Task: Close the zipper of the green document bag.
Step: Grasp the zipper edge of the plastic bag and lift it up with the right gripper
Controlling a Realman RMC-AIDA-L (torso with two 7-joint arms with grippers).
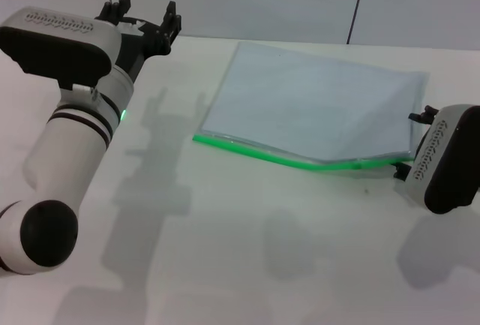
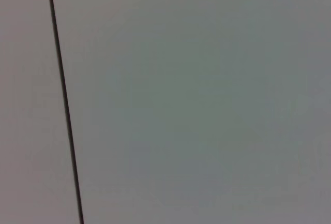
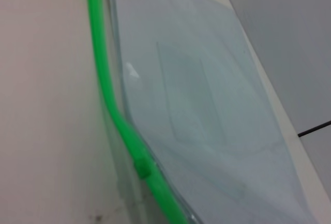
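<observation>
The green document bag (image 1: 315, 107) lies flat on the white table, a translucent grey-blue pouch. Its zipper (image 1: 262, 153) is a bright green strip along the near edge, bending upward toward the right end. In the right wrist view the zipper (image 3: 103, 79) runs past close up, with the small slider tab (image 3: 142, 168) on it beside the bag's sheet (image 3: 191, 110). My right gripper (image 1: 415, 143) stands open at the bag's right edge, one finger on each side of that corner. Far off at the table's back left, my left gripper (image 1: 146, 11) is raised and open, holding nothing.
The white table (image 1: 225, 250) spreads in front of the bag. A grey wall with thin dark seams (image 1: 356, 2) stands behind. The left wrist view shows only that wall and a seam (image 2: 64, 105).
</observation>
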